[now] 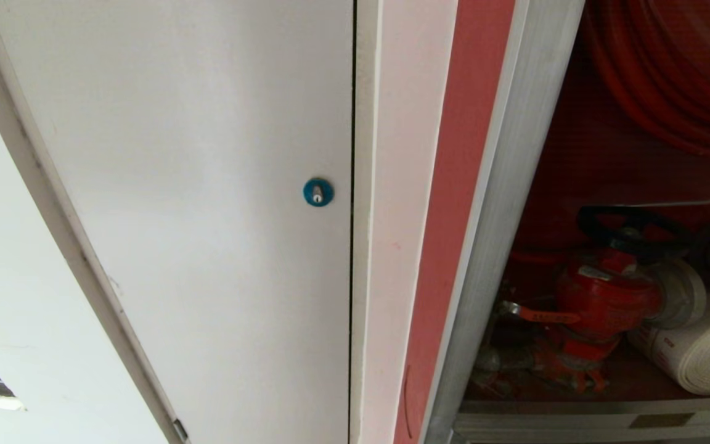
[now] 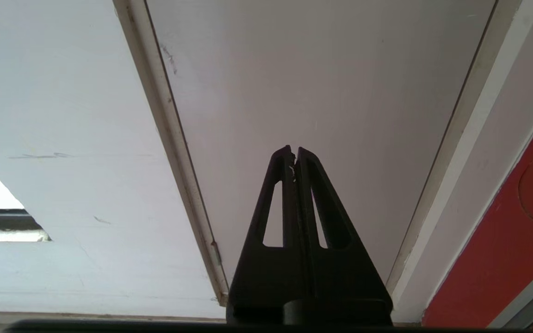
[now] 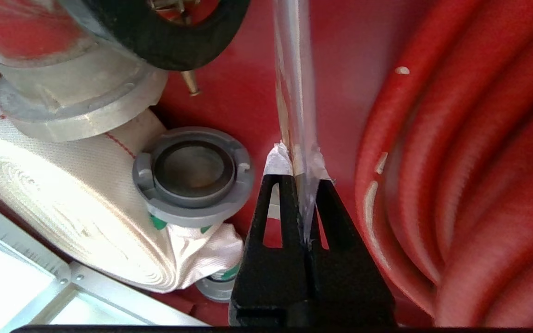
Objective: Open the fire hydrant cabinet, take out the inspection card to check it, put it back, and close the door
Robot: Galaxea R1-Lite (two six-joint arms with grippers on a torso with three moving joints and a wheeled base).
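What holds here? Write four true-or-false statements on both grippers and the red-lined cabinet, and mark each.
1. The black right gripper is shut on the thin, white-edged inspection card, seen edge-on. True.
2. The black left gripper holds the card. False: it is shut and empty, facing the plain white door.
3. The white rolled fabric hose lies inside the silver-framed, red-lined fire hydrant cabinet, by the red valve. True.
4. The round blue lock sits on the red valve. False: it is on the plain white door.
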